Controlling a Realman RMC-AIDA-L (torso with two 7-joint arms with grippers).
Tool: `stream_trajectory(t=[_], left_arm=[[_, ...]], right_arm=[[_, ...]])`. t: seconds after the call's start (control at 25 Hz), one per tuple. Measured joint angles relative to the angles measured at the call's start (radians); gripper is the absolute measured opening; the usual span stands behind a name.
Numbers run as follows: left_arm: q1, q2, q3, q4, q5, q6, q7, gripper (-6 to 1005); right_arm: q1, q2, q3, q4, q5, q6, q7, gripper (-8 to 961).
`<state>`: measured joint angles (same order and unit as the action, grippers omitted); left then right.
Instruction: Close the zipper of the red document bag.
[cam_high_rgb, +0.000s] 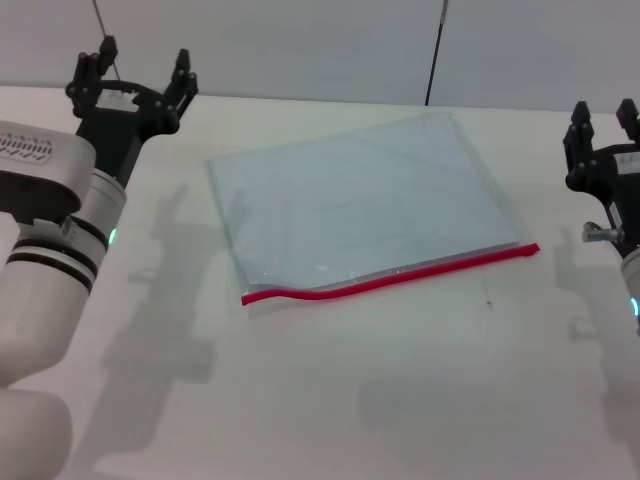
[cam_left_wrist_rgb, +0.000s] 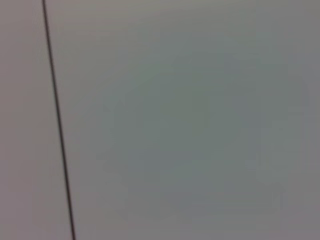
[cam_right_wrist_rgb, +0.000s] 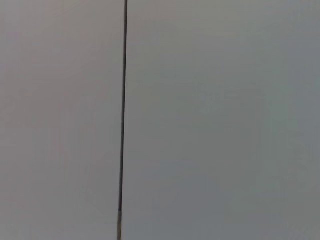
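The red document bag (cam_high_rgb: 360, 205), a flat translucent pale blue pouch, lies on the white table in the middle of the head view. Its zipper (cam_high_rgb: 390, 278), a thin red strip, runs along the near long edge, with a slight wave toward the left end. My left gripper (cam_high_rgb: 138, 68) is raised at the far left, open and empty, well apart from the bag. At the right edge my right gripper (cam_high_rgb: 603, 118) is also raised, open, holding nothing. Both wrist views show only a plain wall.
The white table (cam_high_rgb: 330, 390) stretches toward me from the bag. A grey wall stands behind, with a thin dark line (cam_high_rgb: 433, 55) running down it; the same kind of line (cam_left_wrist_rgb: 57, 120) (cam_right_wrist_rgb: 122, 120) crosses each wrist view.
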<state>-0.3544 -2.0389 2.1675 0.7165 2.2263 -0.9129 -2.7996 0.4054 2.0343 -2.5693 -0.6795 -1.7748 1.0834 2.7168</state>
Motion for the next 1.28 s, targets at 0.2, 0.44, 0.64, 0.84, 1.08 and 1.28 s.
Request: stream_trajectory(t=[0.2,0.44,0.64,0.84,1.08,1.28], left_arm=[[0.009,0.001,0.013,-0.003,-0.017,-0.041,0.001,845],[0.036,0.002,0.045,-0.003,-0.016,-0.18,0.012,845],[0.049,0.004,0.094,-0.004,-0.015,-0.314,0.023,845],[0.053,0.004,0.117,-0.005,-0.019,-0.382,0.053,845],[0.054,0.002,0.118,-0.006,-0.02,-0.377,0.06,845],[0.054,0.002,0.12,-0.006,-0.021,-0.374,0.06,845]], right_arm=[[-0.024,0.001,-0.021,-0.001,0.0,0.078,0.001,462],[-0.042,-0.001,-0.039,-0.005,0.0,0.154,0.001,461],[-0.062,-0.002,-0.096,-0.013,0.0,0.314,0.002,461],[-0.066,-0.001,-0.116,-0.013,0.004,0.358,0.002,461],[-0.058,-0.003,-0.136,-0.011,0.04,0.355,0.001,460],[-0.057,-0.003,-0.142,-0.011,0.047,0.355,0.001,460]])
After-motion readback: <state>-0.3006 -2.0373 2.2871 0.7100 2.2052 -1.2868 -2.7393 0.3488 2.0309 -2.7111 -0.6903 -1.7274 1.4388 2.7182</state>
